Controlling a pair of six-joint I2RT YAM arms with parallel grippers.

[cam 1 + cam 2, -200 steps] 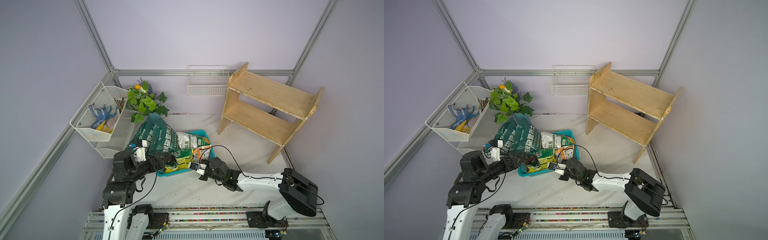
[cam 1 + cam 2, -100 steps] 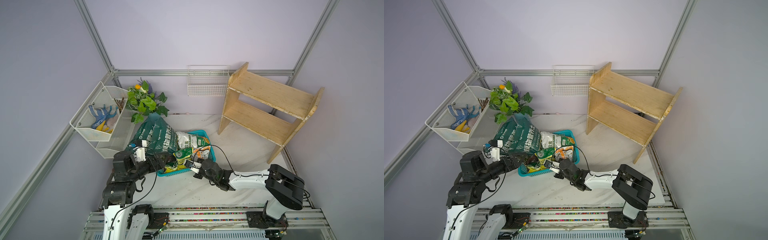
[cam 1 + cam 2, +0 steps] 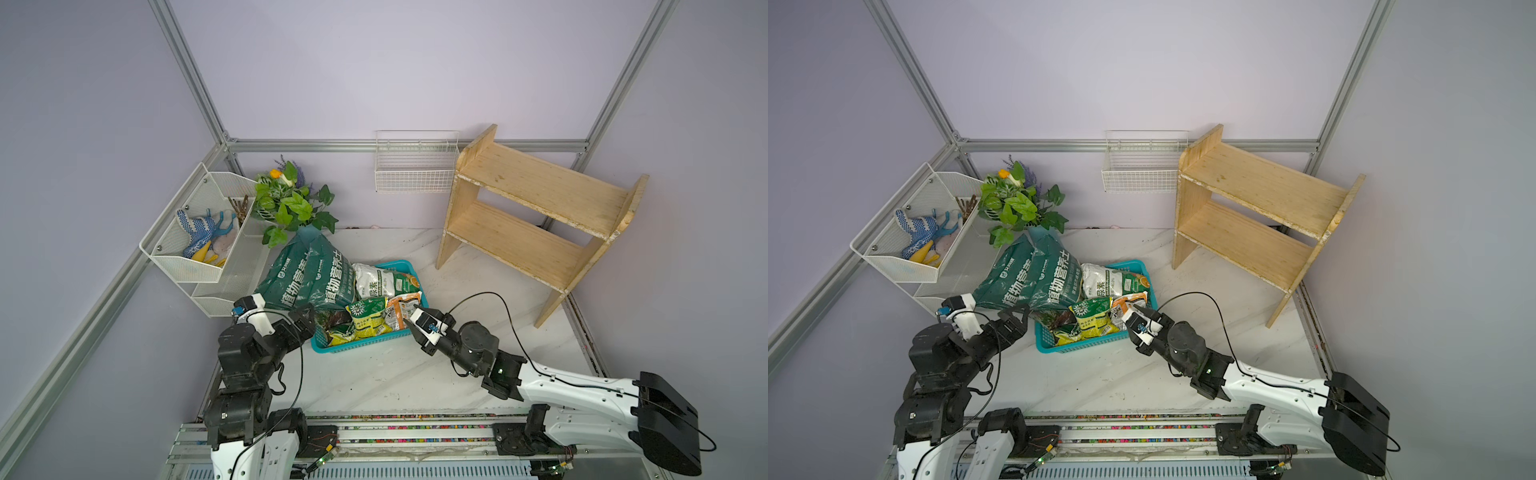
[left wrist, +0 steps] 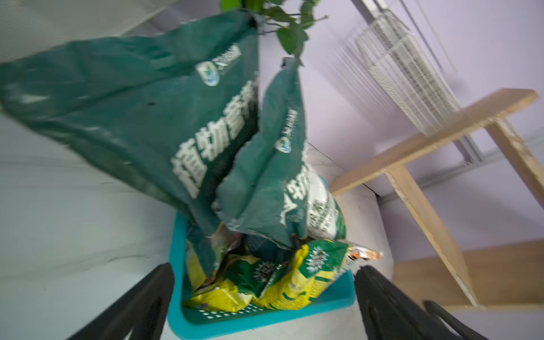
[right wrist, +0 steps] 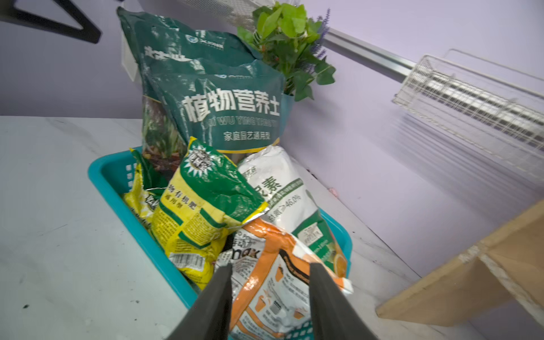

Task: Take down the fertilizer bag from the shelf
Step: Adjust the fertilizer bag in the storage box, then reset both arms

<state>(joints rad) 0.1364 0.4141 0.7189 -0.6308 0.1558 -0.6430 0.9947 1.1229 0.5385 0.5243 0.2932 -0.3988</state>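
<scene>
A: Light unpainted wooden two-tier shelf?
B: Far right of the white marbled bench, against the back wall, just beside a white wire wall basket.
A: Orange-and-white printed fertilizer bag?
B: Down in a teal slotted plastic basket mid-bench, on the side facing the shelf, well apart from the shelf itself. Touching a yellow-and-green printed bag, in front of a white-and-green bag.
A: Right gripper?
B: Released. Spread apart, straddling the near end of that orange-and-white bag in the right wrist view, not pinching it. Raised high over the basket's near rim in both top views, tips up and clear of the bag's edge.
A: Left gripper?
B: Spread wide, grasping nothing. Poised at the opposite near corner of the basket, close to two tall dark green soil bags leaning out toward a white mesh two-tier rack. Well apart from the orange-and-white bag. Left wrist view blurred, not much more to read.
A: Anything else?
B: Green leafy potted plant behind the soil bags, near the back wall.
</scene>
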